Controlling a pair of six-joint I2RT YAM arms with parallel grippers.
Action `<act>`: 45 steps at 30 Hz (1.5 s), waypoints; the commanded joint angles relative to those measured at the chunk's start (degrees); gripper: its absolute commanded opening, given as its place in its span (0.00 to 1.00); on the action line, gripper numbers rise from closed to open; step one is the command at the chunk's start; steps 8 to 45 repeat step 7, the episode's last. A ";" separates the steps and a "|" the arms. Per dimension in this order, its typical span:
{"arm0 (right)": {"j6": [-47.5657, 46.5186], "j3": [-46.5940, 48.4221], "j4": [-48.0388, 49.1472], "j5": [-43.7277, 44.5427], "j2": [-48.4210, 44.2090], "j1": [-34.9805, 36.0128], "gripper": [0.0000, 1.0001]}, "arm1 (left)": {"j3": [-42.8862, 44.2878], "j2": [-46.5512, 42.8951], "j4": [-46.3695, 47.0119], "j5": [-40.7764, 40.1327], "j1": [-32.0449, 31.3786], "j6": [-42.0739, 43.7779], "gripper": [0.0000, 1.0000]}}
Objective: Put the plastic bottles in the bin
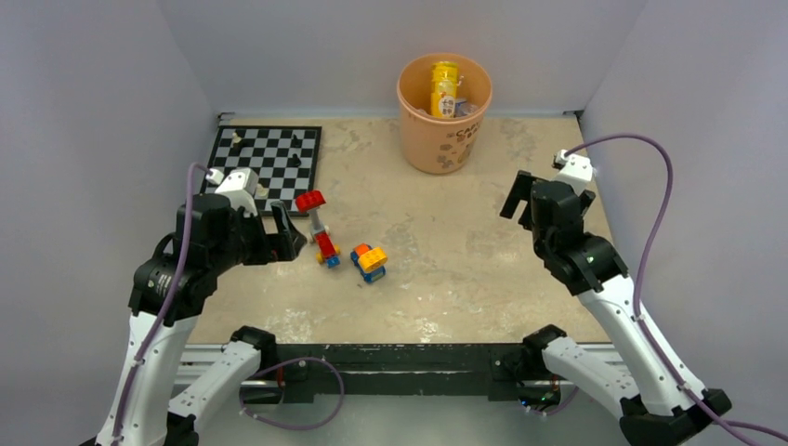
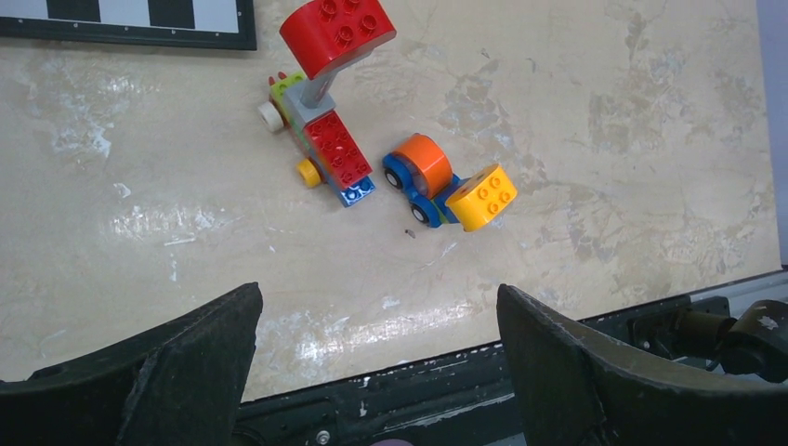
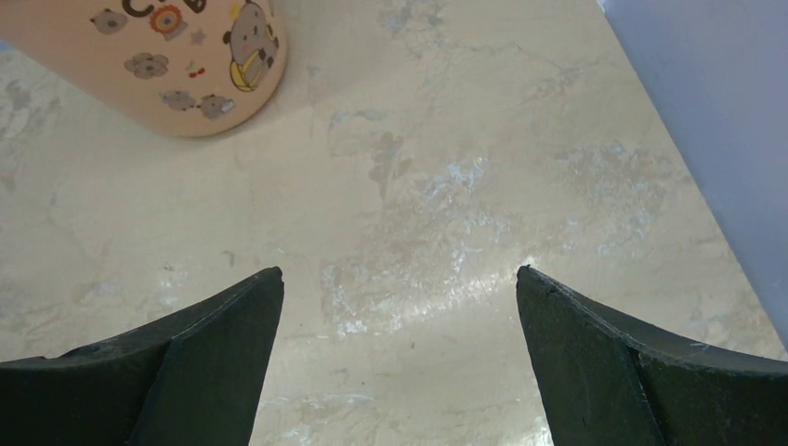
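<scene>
Left arm (image 1: 177,269) and right arm (image 1: 587,260) were each bent at the elbow, forearms raised above their bases. The left gripper (image 1: 286,237) pointed toward the right arm, its dark fingers (image 2: 186,362) spread wide and empty. The right gripper (image 1: 517,197) faced away from the bases, likewise spread and empty.

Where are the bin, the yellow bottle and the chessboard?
bin (image 1: 435,139): top external view, on its outer side wall.
yellow bottle (image 1: 444,88): top external view, on its body, inside the bin.
chessboard (image 1: 265,167): top external view, on bare squares near its middle.
</scene>
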 commanded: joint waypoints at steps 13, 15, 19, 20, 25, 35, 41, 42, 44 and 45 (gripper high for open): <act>3.98 -2.17 -1.30 0.94 -0.47 0.08 0.97 | -0.80 0.02 2.28 0.35 -0.18 -2.17 1.00; 3.98 -2.17 -1.30 0.94 -0.47 0.08 0.97 | -0.80 0.02 2.28 0.35 -0.18 -2.17 1.00; 3.98 -2.17 -1.30 0.94 -0.47 0.08 0.97 | -0.80 0.02 2.28 0.35 -0.18 -2.17 1.00; 3.98 -2.17 -1.30 0.94 -0.47 0.08 0.97 | -0.80 0.02 2.28 0.35 -0.18 -2.17 1.00; 3.98 -2.17 -1.30 0.94 -0.47 0.08 0.97 | -0.80 0.02 2.28 0.35 -0.18 -2.17 1.00; 3.98 -2.17 -1.30 0.94 -0.47 0.08 0.97 | -0.80 0.02 2.28 0.35 -0.18 -2.17 1.00; 3.98 -2.17 -1.30 0.94 -0.47 0.08 0.97 | -0.80 0.02 2.28 0.35 -0.18 -2.17 1.00; 3.98 -2.17 -1.30 0.94 -0.47 0.08 0.97 | -0.80 0.02 2.28 0.35 -0.18 -2.17 1.00; 3.98 -2.17 -1.30 0.94 -0.47 0.08 0.97 | -0.80 0.02 2.28 0.35 -0.18 -2.17 1.00; 3.98 -2.17 -1.30 0.94 -0.47 0.08 0.97 | -0.80 0.02 2.28 0.35 -0.18 -2.17 1.00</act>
